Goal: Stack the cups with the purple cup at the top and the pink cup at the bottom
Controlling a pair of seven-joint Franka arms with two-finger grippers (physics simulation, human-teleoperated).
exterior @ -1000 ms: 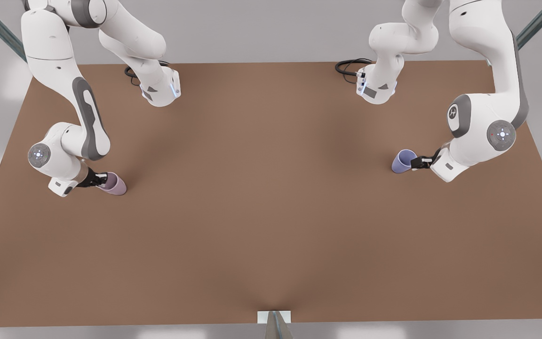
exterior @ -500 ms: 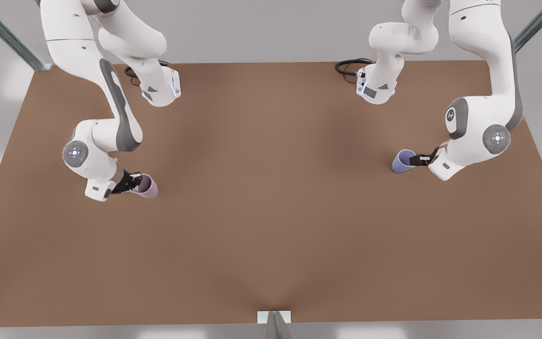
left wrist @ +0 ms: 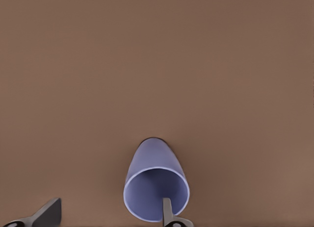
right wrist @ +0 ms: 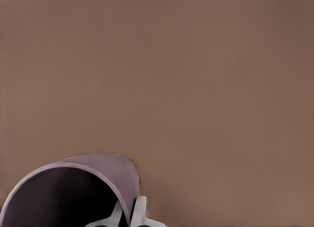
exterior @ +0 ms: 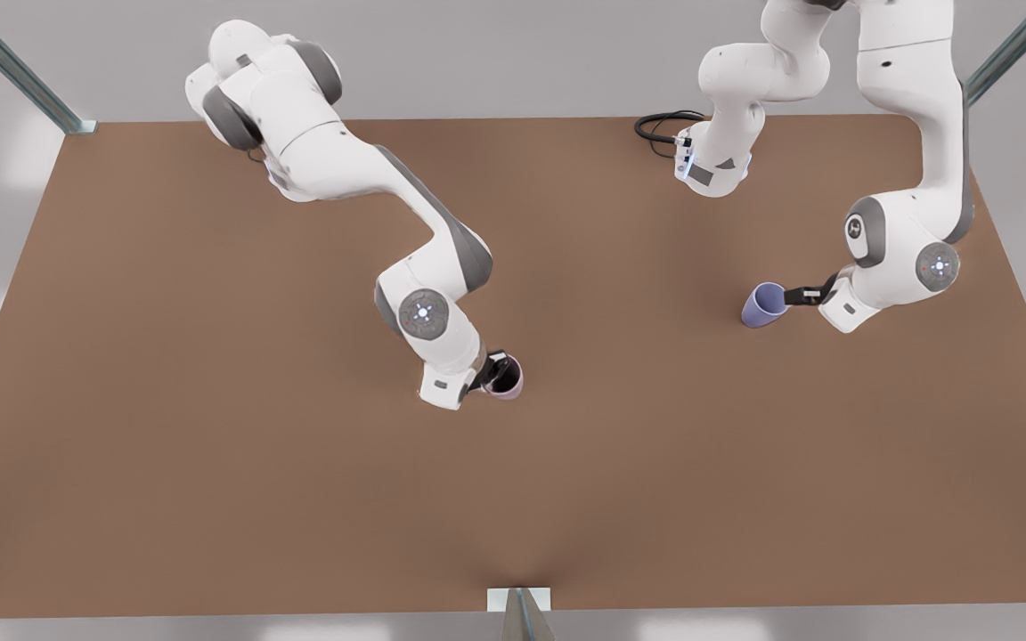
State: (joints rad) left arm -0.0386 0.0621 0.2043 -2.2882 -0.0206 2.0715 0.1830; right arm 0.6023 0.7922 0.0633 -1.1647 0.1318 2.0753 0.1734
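The right gripper (exterior: 497,369) is clenched on the wall of the pink cup (exterior: 508,378), near the middle of the brown table (exterior: 210,445) in the front view. In the right wrist view 1 finger (right wrist: 140,212) presses the outside of the pink cup (right wrist: 73,192) and the other sits inside the rim, so the wall is pinched between them. The cup's mouth faces up toward the front camera and its long axis looks close to vertical; whether its base touches the table I cannot tell.

The left gripper (exterior: 800,294) is at the purple cup (exterior: 762,305), toward the front view's right and well apart from the pink cup. Its jaws are spread: in the left wrist view 1 finger (left wrist: 168,213) reaches inside the purple cup (left wrist: 156,188) at the rim, while the other finger (left wrist: 46,214) stands well clear of it. This cup stands mouth up, its base on the table, long axis about upright.
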